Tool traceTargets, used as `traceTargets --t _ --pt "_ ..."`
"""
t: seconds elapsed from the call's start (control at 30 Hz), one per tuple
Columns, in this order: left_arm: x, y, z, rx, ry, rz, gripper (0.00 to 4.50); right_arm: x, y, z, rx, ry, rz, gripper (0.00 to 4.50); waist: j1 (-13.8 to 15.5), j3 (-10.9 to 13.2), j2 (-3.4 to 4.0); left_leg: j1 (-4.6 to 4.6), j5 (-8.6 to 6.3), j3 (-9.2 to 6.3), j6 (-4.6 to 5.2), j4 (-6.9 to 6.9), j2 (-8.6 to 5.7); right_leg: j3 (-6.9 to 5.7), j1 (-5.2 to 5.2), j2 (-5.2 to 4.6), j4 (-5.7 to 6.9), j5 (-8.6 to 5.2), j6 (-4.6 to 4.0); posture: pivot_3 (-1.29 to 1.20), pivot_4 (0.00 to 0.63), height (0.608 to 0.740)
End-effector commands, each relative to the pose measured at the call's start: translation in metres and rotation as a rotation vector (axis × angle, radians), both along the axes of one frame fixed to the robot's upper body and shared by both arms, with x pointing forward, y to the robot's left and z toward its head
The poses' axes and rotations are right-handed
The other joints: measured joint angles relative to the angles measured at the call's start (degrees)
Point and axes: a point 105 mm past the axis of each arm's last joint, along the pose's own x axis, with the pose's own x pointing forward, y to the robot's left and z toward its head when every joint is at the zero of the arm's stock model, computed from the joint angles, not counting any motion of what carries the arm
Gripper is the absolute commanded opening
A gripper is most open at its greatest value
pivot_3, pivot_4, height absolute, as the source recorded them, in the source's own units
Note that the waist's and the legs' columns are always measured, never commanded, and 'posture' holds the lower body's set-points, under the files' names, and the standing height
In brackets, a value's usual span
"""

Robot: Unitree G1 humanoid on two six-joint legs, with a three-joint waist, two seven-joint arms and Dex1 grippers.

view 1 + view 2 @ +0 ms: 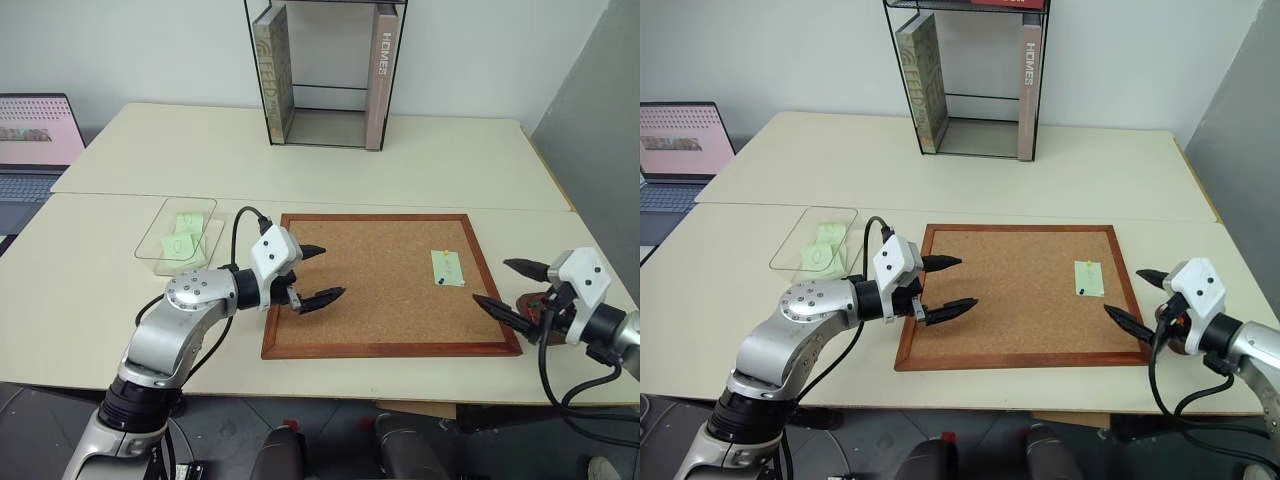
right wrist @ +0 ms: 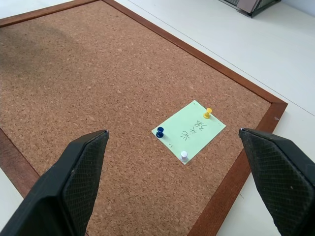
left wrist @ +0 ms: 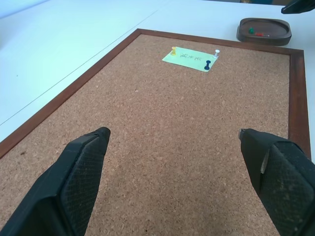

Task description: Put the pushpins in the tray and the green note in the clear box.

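While both hover empty, left gripper [image 1: 312,274] and right gripper [image 1: 510,288] are spread wide.

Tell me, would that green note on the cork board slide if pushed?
Probably not: three pushpins pin the green note to the cork board. Freed, such a thin paper slip would likely flop, feel very light and crease easily.

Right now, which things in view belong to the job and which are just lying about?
Job:
- green note
- pushpins holding it
- tray
- clear box
- cork board under the note

Lying about:
- book stand with books
- laptop
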Motion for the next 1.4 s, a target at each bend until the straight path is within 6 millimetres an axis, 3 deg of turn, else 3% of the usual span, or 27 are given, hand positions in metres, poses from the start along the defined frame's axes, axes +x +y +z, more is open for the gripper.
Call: traceTargets --t 0.03,0.3,0.57,0.77,0.83,1.1,1.23,1.4 --pt "-0.006 -0.009 0.012 -0.031 -0.045 -0.039 4.47 -0.003 0.010 0.012 0.008 -0.044 0.040 4.50 0.0 0.0 0.00 0.00 0.00 0.00 0.00 0.01 0.00 0.00 0.00 0.00 0.00 -0.02 -0.03 0.00 0.150 0.740" --pt "-0.003 -0.021 0.006 -0.035 -0.065 -0.059 4.47 -0.009 0.022 0.009 0.032 -0.045 0.051 4.50 0.1 0.0 0.00 -0.01 0.00 -0.02 0.00 0.01 -0.02 0.00 0.02 0.00 -0.01 -0.03 -0.05 0.00 0.150 0.740" --pt "0.024 -0.046 -0.004 0.004 -0.129 -0.010 3.06 -0.011 0.026 0.011 0.053 -0.062 0.035 4.50 0.1 0.0 0.00 0.07 0.00 -0.05 0.00 0.11 -0.05 0.00 0.19 0.00 -0.06 -0.06 -0.11 0.00 0.150 0.740" --pt "0.034 -0.073 -0.016 -0.045 -0.057 -0.009 1.94 -0.005 0.029 0.014 0.085 -0.077 0.011 4.50 0.1 0.0 0.01 0.09 0.00 -0.05 0.00 0.13 -0.05 0.00 0.20 0.01 -0.03 -0.04 -0.07 0.00 0.150 0.740" --pt "0.036 -0.080 -0.019 -0.060 -0.038 -0.013 1.40 0.000 0.029 0.012 0.077 -0.084 -0.006 4.50 0.1 0.0 0.01 0.08 0.00 -0.07 0.00 0.13 -0.06 0.00 0.21 0.01 -0.02 0.02 0.04 0.00 0.150 0.740" --pt "0.039 -0.103 -0.036 -0.035 -0.013 -0.083 0.04 0.028 0.027 0.001 0.039 -0.086 -0.098 4.50 0.1 0.0 0.01 0.09 0.00 -0.07 0.01 0.14 -0.08 0.02 0.22 0.00 -0.03 0.11 0.19 0.00 0.150 0.740" --pt "0.044 -0.101 -0.057 0.026 0.012 -0.083 0.04 0.051 0.025 -0.005 0.039 -0.066 -0.159 4.50 -0.1 0.0 0.00 0.09 0.00 -0.02 0.01 0.13 -0.10 0.08 0.21 0.00 -0.05 0.12 0.20 0.00 0.150 0.740" --pt "0.047 -0.098 -0.063 0.044 0.023 -0.080 0.04 0.083 0.018 -0.009 0.066 -0.026 -0.214 4.50 0.0 0.0 0.02 0.09 0.00 -0.05 0.01 0.09 -0.09 0.04 0.21 0.00 -0.04 0.13 0.23 0.00 0.150 0.740"
